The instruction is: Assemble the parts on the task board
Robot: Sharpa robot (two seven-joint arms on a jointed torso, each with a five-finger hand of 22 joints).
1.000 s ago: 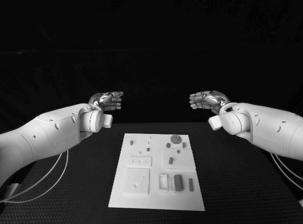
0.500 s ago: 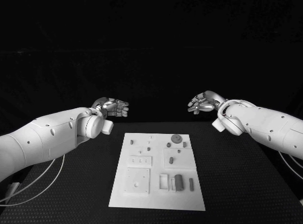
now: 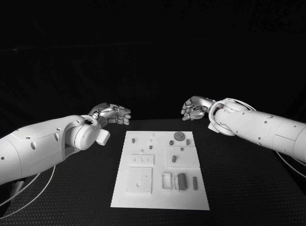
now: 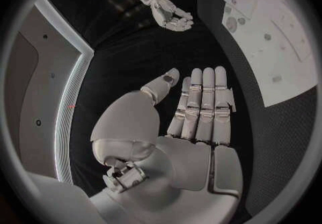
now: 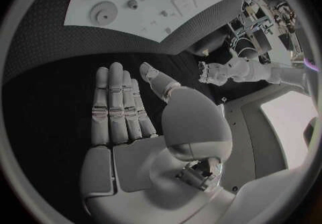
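On the black table (image 3: 71, 188) the task board (image 3: 160, 200) is lying midway with its parts (image 3: 182, 181) untouched, while the left hand (image 3: 112, 114) and right hand (image 3: 193, 108) are hovering beyond it, fingers partly curled and empty, so assembly looks unstarted.

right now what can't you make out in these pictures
- Head view: the small parts on the task board are too small to tell apart by shape or to judge whether they are seated.
- Head view: the palms of the left hand and right hand are turned away.
- Left wrist view: the board's far end is cut off by the circle's rim.
- Right wrist view: the board is likewise cut off by the rim.
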